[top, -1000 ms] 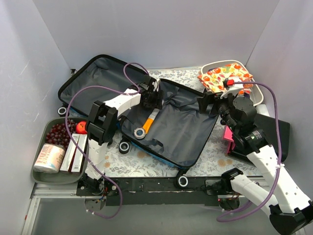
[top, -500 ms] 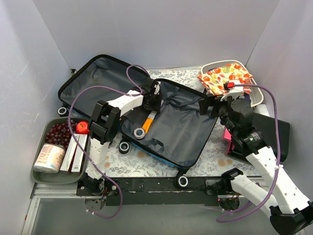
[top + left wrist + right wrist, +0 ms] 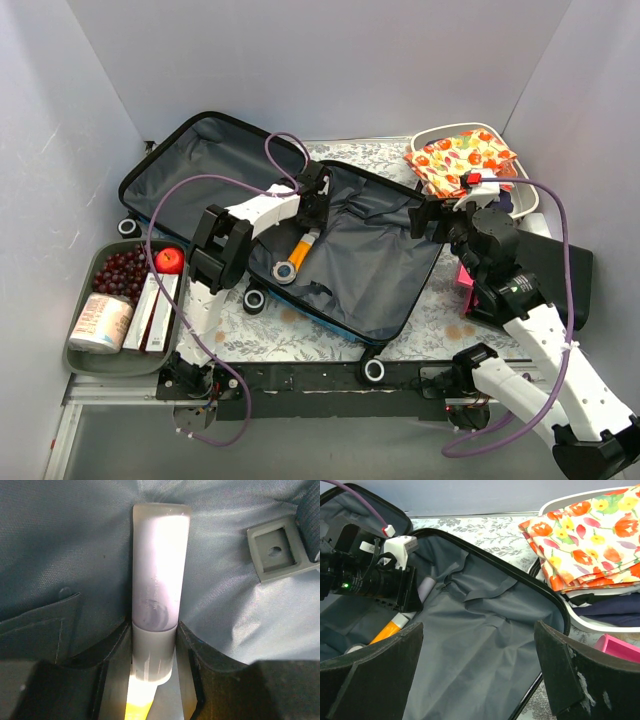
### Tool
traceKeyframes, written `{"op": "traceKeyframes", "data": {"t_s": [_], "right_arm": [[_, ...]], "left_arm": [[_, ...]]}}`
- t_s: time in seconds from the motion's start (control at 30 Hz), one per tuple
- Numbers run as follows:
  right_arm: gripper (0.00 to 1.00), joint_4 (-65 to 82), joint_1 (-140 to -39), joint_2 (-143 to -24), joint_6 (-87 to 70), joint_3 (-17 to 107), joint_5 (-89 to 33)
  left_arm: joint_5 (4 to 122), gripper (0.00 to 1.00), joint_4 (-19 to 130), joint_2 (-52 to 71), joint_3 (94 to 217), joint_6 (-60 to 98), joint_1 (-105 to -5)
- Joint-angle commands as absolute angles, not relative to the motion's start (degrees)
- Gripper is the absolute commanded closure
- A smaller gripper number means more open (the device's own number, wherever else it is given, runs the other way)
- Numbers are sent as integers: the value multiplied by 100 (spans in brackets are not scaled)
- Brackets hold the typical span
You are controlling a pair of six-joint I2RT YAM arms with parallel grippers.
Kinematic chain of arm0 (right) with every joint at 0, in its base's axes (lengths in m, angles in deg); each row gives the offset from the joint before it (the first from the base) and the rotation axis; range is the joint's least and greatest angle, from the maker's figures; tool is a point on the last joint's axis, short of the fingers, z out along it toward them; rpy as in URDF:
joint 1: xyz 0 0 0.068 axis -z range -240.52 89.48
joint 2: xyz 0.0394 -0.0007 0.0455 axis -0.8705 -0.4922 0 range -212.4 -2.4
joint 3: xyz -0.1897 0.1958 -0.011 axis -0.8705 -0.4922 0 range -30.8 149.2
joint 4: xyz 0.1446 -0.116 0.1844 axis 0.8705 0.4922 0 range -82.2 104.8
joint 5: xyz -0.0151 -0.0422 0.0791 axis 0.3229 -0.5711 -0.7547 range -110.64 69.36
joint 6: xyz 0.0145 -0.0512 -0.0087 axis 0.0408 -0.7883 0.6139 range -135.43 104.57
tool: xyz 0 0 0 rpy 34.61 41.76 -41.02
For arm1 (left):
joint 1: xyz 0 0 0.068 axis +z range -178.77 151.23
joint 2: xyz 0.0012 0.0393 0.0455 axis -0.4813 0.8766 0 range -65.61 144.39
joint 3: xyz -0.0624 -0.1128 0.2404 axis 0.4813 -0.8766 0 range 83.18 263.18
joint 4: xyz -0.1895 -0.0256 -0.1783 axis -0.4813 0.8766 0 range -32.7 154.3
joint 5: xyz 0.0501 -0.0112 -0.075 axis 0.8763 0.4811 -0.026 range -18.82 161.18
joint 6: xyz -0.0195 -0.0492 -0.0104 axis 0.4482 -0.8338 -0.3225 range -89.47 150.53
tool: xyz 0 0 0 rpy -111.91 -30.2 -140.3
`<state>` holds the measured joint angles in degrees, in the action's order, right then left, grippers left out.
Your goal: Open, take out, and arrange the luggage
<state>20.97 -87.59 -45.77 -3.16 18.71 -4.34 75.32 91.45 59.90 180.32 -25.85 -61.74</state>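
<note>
The luggage (image 3: 380, 290) lies open flat mid-table, both grey-lined halves up. My right gripper (image 3: 480, 675) hangs wide above its right edge, holding nothing. My left gripper (image 3: 313, 208) is down in the right half, jaws narrow either side of the tube (image 3: 160, 565) at its collar; whether they pinch it I cannot tell. The risk I see: slick round plastic squirts out, or the fingers (image 3: 117, 660) snag loose lining and lift it too.
</note>
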Motion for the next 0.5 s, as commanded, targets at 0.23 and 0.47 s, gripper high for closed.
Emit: {"op": "traceKeyframes", "data": {"t_s": [0.23,0.47], "right_arm": [[7,1475,-8759,-4827,1276,2017,-1192],[9,1070,-8759,-5038,1972,1982,-1554]], "left_arm": [[6548,100,8201,4110,17733,-3213,-6146],[5845,100,7253,2994,16845,-3943,-6199]]}}
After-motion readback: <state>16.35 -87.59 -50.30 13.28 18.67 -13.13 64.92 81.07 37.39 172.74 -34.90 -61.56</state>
